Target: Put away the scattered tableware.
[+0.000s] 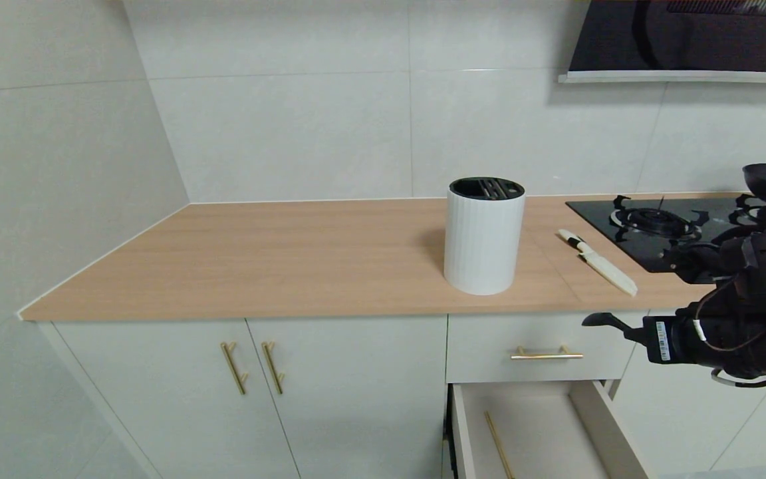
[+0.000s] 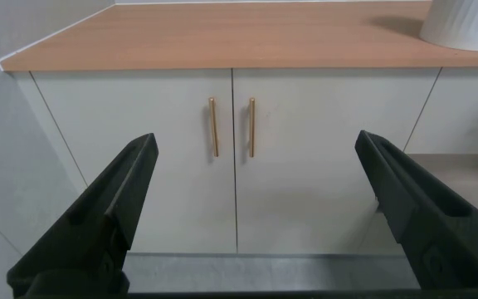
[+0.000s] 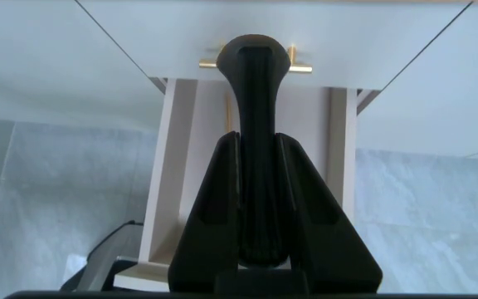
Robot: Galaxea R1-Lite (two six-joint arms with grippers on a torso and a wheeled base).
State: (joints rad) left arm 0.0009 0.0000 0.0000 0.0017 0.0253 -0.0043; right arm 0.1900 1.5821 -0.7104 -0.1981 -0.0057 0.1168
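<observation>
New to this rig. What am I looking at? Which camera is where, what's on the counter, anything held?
A two-armed robot in a kitchen. The wide picture is from its head camera; the other two are from wrist cameras. On the wooden counter are a white ribbed knife holder and, between it and the stove, a pale knife lying flat. The right gripper is shut on a black handle, near an open drawer; which utensil it is I cannot tell. The left gripper is open and empty, facing cupboard doors.
</observation>
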